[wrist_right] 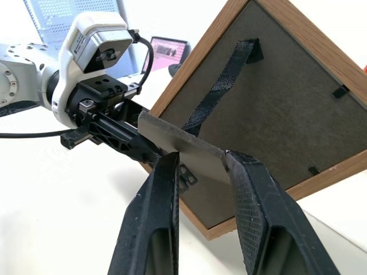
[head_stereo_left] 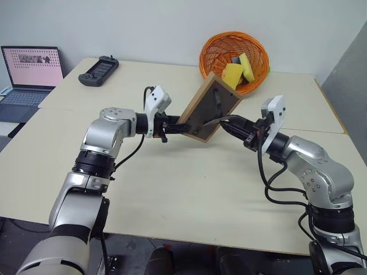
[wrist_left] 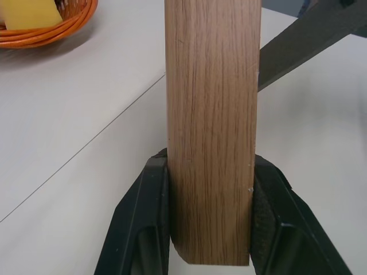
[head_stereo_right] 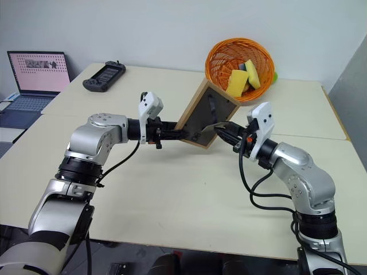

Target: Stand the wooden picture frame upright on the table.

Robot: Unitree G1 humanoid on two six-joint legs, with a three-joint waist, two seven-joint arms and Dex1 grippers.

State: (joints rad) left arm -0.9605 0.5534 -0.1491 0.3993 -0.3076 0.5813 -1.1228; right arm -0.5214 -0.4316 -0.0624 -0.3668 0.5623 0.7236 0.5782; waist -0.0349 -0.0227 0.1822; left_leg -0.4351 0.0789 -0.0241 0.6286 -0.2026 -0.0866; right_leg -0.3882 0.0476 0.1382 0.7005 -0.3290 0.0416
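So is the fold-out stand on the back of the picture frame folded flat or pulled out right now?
Pulled out. The stand juts away from the wooden picture frame's back panel, its ribbon stretched, its free edge between the right gripper's fingers.

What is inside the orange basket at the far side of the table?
The orange basket holds yellow sponges, one with a dark side. Its wall and the wooden picture frame cover the bottom.

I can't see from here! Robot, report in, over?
Left gripper clamps small light-wood picture frame, tilted above pale beige table. Right gripper is part open at its fold-out stand. Nothing in the way.
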